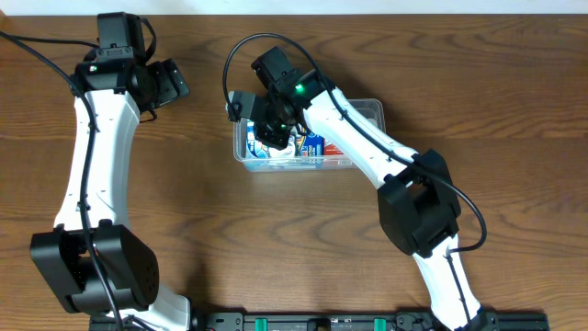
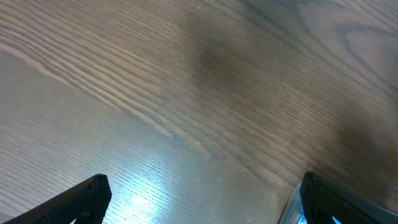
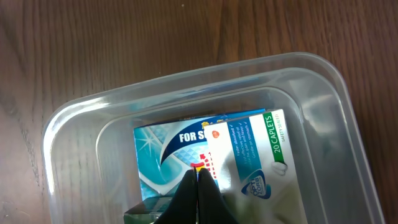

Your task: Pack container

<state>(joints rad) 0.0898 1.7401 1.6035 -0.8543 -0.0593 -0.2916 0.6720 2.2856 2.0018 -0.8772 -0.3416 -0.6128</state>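
Nearest the lens: black fingers (image 3: 208, 202) of the right claw (image 3: 198, 177), pressed tip to tip with nothing visibly pinched, poised inside the container (image 3: 68, 121), directly over the seam between two boxes; touching them or not, impossible to tell. Ahead of the tips on one side, blue box (image 3: 165, 149); ahead on the other, overlapping it, white caplet box (image 3: 249, 155); beneath the claw's heel, a dark green edge (image 3: 140, 216), too little showing to name. Judging the step as settling the packed boxes: press straight down, gently, with tips together, on the white caplet box's near corner to seat it flat rather than skid it up the clear wall. Lift straight up afterwards, clear of the rolled rim. Well away across the table (image 1: 184, 184), left claw (image 2: 203, 183) spread wide over bare wood, holding nothing; leave parked.
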